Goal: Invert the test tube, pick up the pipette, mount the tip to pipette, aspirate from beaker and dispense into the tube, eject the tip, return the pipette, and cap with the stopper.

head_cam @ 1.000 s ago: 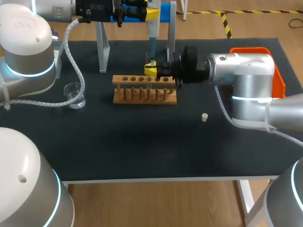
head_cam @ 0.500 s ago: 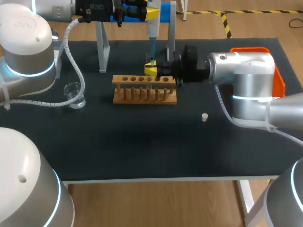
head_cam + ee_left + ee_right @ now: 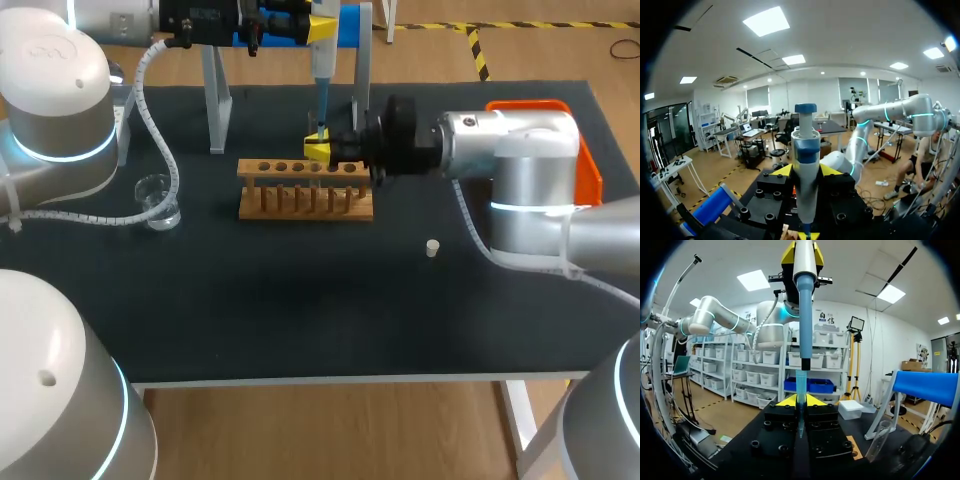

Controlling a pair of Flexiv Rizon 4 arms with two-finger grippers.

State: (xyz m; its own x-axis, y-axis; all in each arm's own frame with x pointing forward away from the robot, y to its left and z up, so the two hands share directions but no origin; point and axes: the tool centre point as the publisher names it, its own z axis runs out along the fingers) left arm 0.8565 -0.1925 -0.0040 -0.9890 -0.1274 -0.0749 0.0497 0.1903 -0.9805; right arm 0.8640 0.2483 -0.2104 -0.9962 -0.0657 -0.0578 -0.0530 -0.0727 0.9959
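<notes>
Essentially nothing has shifted over the last second. The left gripper [image 3: 806, 172] stays clamped on the pipette [image 3: 323, 70], which is upright. Its tip sits between the narrowly closed fingers of the right gripper [image 3: 318, 150], which grips it above the rack [image 3: 305, 195]. Judgement: mounting the tip is under way. No legible writing shows on these items.
</notes>
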